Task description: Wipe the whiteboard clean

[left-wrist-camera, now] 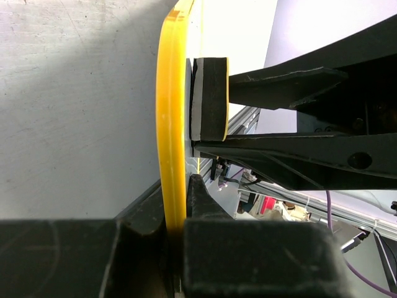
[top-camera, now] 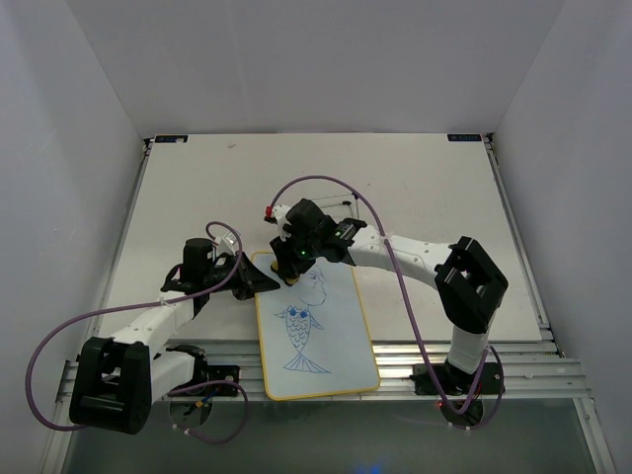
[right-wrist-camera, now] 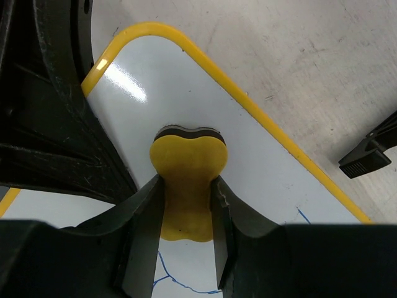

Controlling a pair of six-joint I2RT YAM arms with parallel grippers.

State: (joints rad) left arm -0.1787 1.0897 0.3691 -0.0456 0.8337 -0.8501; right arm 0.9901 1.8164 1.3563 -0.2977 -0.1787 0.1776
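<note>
The whiteboard (top-camera: 341, 331) is held tilted above the table (top-camera: 425, 188) between the arms. The left gripper (top-camera: 259, 281) is pinching its yellow edge tight, so it is not sliding. The right gripper (top-camera: 293, 269) is squeezing the yellow eraser (right-wrist-camera: 188, 164) and pressing it on the board's top end. I think it should be pushing down flat and rubbing slowly beside the blue face (top-camera: 301, 336).

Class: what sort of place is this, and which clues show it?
Probably a robotics lab cell: white walls enclose the table, left arm and right arm bolted at its edge, whiteboard between them.
</note>
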